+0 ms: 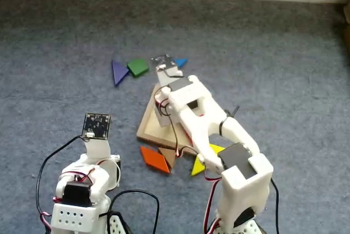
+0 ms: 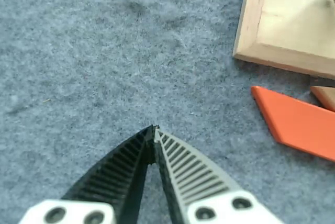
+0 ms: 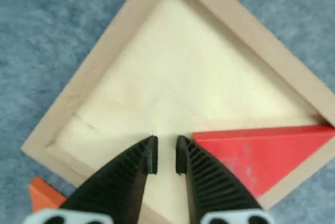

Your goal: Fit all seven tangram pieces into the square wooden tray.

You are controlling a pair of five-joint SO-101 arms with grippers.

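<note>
The square wooden tray (image 1: 145, 128) lies mid-table, and my right arm stretches over it. In the right wrist view a red triangle (image 3: 261, 148) lies flat in one corner of the tray (image 3: 99, 62). My right gripper (image 3: 166, 161) hovers over the bare tray floor beside it, slightly open and holding nothing. An orange parallelogram (image 1: 155, 159), a brown triangle (image 1: 167, 156) and a yellow piece (image 1: 199, 164) lie by the tray's near edge. A purple triangle (image 1: 118, 71), green square (image 1: 138, 68) and blue piece (image 1: 180, 62) lie beyond it. My left gripper (image 2: 154, 130) is shut over carpet, short of the orange parallelogram (image 2: 298, 124).
Grey carpet covers the whole table. A brown piece's tip (image 2: 324, 96) lies between the orange parallelogram and the tray's corner (image 2: 277, 59). A light wall runs along the far edge. Open carpet stretches to the left of the tray and the left arm.
</note>
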